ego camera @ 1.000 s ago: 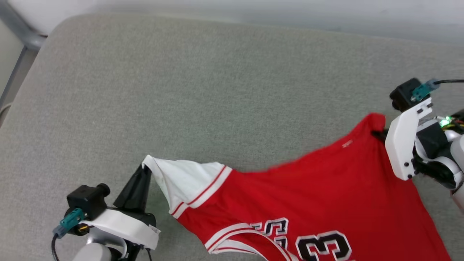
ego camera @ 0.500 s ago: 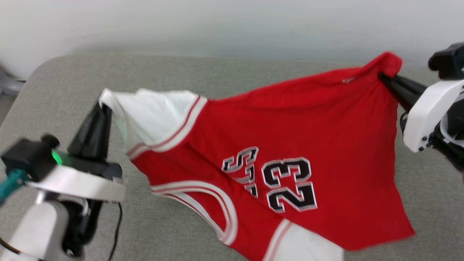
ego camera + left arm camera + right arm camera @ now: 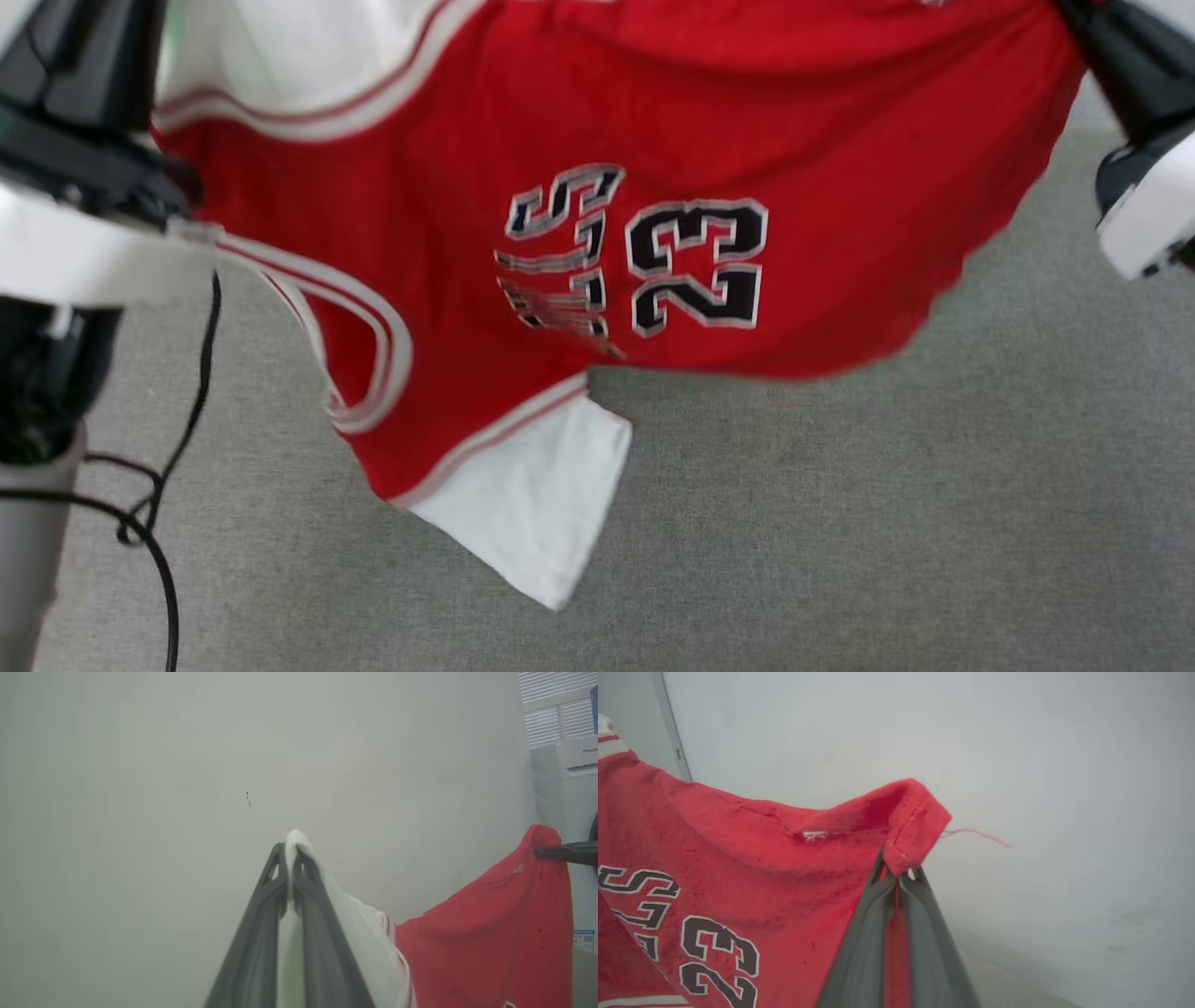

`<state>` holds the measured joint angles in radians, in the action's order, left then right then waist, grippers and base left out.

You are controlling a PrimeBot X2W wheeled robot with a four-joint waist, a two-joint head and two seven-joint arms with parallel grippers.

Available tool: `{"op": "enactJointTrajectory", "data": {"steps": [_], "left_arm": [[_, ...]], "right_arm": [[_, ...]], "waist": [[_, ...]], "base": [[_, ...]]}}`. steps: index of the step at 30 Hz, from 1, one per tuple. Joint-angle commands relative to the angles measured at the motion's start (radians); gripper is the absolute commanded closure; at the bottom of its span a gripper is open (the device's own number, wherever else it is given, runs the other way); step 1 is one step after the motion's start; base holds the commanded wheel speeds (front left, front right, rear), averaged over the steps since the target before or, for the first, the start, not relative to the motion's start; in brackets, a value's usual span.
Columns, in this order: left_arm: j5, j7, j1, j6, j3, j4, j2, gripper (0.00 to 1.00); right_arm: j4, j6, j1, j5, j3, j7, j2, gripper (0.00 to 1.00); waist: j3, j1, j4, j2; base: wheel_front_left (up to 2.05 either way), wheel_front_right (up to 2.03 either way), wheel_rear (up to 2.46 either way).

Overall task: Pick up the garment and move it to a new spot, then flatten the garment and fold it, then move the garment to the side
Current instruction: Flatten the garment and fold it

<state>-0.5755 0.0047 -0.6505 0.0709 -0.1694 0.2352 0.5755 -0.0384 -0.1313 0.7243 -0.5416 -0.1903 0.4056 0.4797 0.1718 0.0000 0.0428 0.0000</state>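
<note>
The garment (image 3: 653, 121), a red jersey with white sleeves and a black 23, hangs stretched between both grippers above the grey cushion (image 3: 840, 523). My left gripper (image 3: 290, 851) is shut on the edge of a white sleeve (image 3: 355, 933). My right gripper (image 3: 899, 872) is shut on a red hem corner (image 3: 915, 826). In the head view the left gripper's body (image 3: 75, 140) is at the upper left and the right one (image 3: 1134, 65) at the upper right, fingertips beyond the top edge. The other white sleeve (image 3: 532, 495) dangles lowest.
A black cable (image 3: 159, 467) loops down beside my left arm. A plain pale wall (image 3: 187, 765) rises behind the garment. A white appliance (image 3: 565, 812) stands at the right of the left wrist view.
Both grippers have lifted the garment off the cushion, so it now hangs in the air. The head camera has tilted, shifting the whole picture.
</note>
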Motion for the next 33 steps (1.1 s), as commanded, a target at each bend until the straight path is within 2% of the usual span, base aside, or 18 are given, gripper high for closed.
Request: {"op": "enactJointTrajectory", "data": {"steps": [1, 5, 11, 19, 20, 28, 33], "left_arm": [[-0.012, 0.016, -0.061, 0.010, -0.007, -0.004, 0.002, 1.00], [-0.025, 0.044, -0.178, 0.023, -0.027, -0.025, -0.006, 1.00], [-0.060, 0.067, -0.407, 0.041, -0.043, -0.127, -0.020, 1.00], [-0.079, 0.058, -0.776, 0.057, -0.097, -0.338, -0.024, 1.00], [-0.079, 0.058, -0.776, 0.057, -0.097, -0.338, -0.024, 1.00], [-0.102, 0.006, -1.055, 0.058, -0.179, -0.491, 0.010, 1.00], [-0.140, -0.031, -1.128, 0.058, -0.223, -0.564, 0.021, 1.00]], "right_arm": [[-0.017, 0.001, 0.040, 0.015, 0.020, 0.011, -0.016, 1.00], [-0.021, 0.001, 0.124, 0.048, 0.053, 0.032, -0.042, 1.00], [0.043, 0.001, 0.328, 0.096, 0.079, 0.042, -0.077, 1.00], [0.215, 0.001, 0.663, 0.169, 0.080, 0.007, -0.135, 1.00], [0.215, 0.001, 0.663, 0.169, 0.080, 0.007, -0.135, 1.00], [0.387, 0.001, 0.952, 0.238, 0.068, -0.065, -0.160, 1.00], [0.502, 0.001, 1.058, 0.260, 0.051, -0.106, -0.164, 1.00]], "waist": [[0.033, 0.0000, -0.003, 0.0000], [0.093, 0.0000, 0.000, 0.0000], [0.212, 0.0000, 0.006, 0.0000], [0.355, 0.0000, 0.001, 0.0000], [0.355, 0.0000, 0.001, 0.0000], [0.438, 0.0000, -0.001, 0.0000], [0.474, 0.0000, 0.011, 0.0000]], "base": [[0.00, 0.00, 0.00], [0.00, 0.00, 0.00], [0.00, 0.00, 0.00], [0.00, 0.00, 0.00], [0.00, 0.00, 0.00], [0.00, 0.00, 0.00], [0.00, 0.00, 0.00]]}}
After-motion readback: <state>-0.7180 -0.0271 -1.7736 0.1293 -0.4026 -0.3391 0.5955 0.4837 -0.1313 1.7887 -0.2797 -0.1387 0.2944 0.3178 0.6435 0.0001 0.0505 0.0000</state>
